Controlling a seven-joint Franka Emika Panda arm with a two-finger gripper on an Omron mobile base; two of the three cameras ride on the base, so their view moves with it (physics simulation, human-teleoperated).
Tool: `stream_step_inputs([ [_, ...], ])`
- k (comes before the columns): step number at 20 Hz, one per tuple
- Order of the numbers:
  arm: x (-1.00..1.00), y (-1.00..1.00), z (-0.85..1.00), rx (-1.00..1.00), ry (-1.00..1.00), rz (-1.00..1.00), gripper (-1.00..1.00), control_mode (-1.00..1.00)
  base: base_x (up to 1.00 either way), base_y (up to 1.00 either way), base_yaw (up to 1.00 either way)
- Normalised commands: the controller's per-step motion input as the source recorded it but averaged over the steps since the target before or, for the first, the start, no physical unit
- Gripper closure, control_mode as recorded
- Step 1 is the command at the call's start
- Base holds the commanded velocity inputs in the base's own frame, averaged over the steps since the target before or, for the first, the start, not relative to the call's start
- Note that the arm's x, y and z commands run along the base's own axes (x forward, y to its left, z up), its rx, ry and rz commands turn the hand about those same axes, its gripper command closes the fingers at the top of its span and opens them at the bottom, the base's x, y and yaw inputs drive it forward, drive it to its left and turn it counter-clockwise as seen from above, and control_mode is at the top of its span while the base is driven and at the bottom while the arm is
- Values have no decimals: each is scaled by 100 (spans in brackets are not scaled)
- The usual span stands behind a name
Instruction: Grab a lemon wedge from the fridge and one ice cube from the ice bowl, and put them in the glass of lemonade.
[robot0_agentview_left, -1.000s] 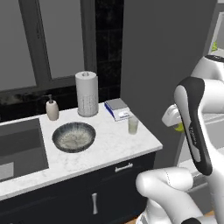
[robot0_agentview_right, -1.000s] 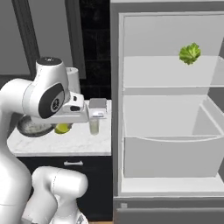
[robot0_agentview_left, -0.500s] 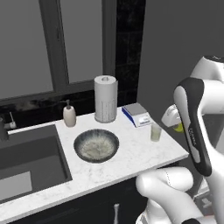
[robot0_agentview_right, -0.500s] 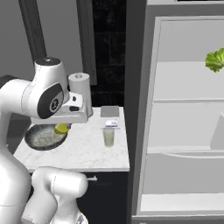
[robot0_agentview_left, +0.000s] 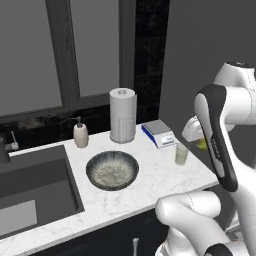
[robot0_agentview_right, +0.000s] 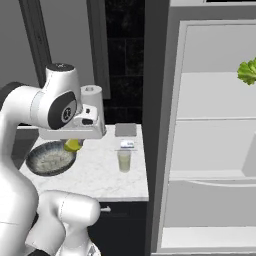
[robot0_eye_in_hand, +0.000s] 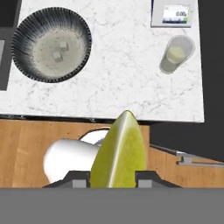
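The tool (robot0_eye_in_hand: 117, 180) is clenched on the lemon wedge (robot0_eye_in_hand: 119, 155), one wedge, pinched between the two dark tips and hanging out past the front edge of the desk (robot0_eye_in_hand: 127, 83), over the wooden floor (robot0_eye_in_hand: 26, 148). In the right base view the lemon wedge (robot0_agentview_right: 73, 145) sits under the arm's hand, in front of the far right rim of the bowl (robot0_agentview_right: 50, 158).

On the marble desk, there's one bowl (robot0_eye_in_hand: 51, 44) with two ice cubes (robot0_eye_in_hand: 57, 54) inside, and one glass of lemonade (robot0_eye_in_hand: 176, 54) close to the right-hand edge, just in front of one small scale (robot0_eye_in_hand: 171, 14). Open marble lies between bowl and glass, well apart from each other. One paper towel roll (robot0_agentview_left: 123, 115) and one soap dispenser (robot0_agentview_left: 80, 134) stand at the back, and the sink (robot0_agentview_left: 30, 190) takes the left end.

The fridge (robot0_agentview_right: 210, 135) stands open right of the desk, white shelves bare but for one leafy green (robot0_agentview_right: 247, 71) up top.
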Motion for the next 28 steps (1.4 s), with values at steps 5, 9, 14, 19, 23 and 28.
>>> stream_step_inputs([
  [5,41,0,0,-1,19,-13,100,-100,0,0,0],
  [9,29,0,-12,0,4,-8,100,-100,0,0,0],
  [14,14,0,-37,-8,-8,-3,100,-100,0,0,0],
  [19,60,-11,-33,-17,-2,-2,100,-100,0,0,0],
  [23,98,-33,-12,-4,1,0,100,-100,0,0,0],
  [28,84,-37,-19,0,11,0,100,-100,0,0,0],
])
